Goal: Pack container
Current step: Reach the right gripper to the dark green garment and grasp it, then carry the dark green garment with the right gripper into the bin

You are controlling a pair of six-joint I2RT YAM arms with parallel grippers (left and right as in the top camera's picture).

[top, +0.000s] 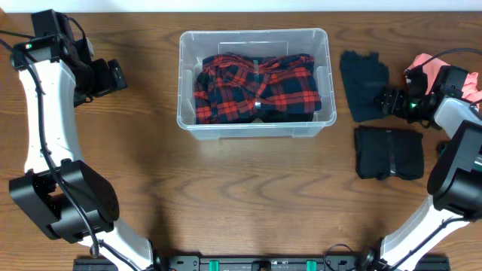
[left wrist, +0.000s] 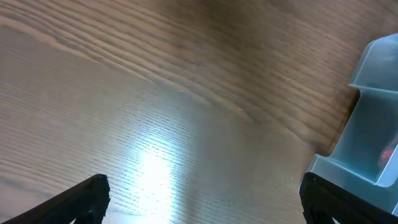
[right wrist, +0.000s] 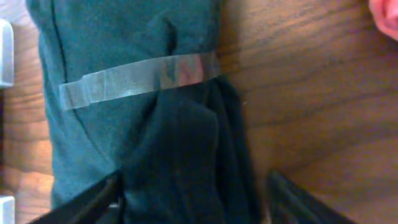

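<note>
The clear container stands at the table's back middle with a red-and-black plaid garment inside. Its corner shows at the right of the left wrist view. My left gripper is open and empty over bare wood, left of the container. My right gripper is open at the right edge of a dark garment. In the right wrist view its fingers straddle a dark garment bound by a clear tape band; they are not closed on it.
A second dark folded garment lies in front of the first, right of the container. A pink item lies at the far right, also at the corner of the right wrist view.
</note>
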